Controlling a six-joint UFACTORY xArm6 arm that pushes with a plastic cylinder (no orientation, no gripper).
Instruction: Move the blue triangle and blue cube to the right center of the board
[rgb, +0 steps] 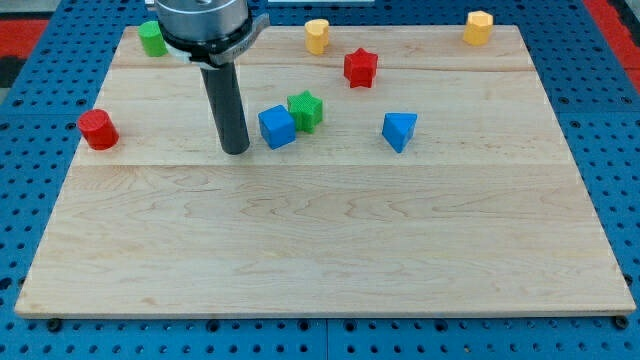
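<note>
The blue cube (277, 127) lies left of the board's middle, touching a green star block (306, 109) at its upper right. The blue triangle (399, 130) lies right of the middle, apart from the others. My tip (235, 150) rests on the board just left of the blue cube, with a small gap between them. The dark rod rises from it to the arm's head at the view's top.
A red cylinder (98, 130) sits near the left edge. A green block (152, 38) is at the top left, a red star (360, 68) and a yellow block (317, 36) at top centre, another yellow block (478, 28) at top right. The wooden board (330, 250) lies on a blue pegboard.
</note>
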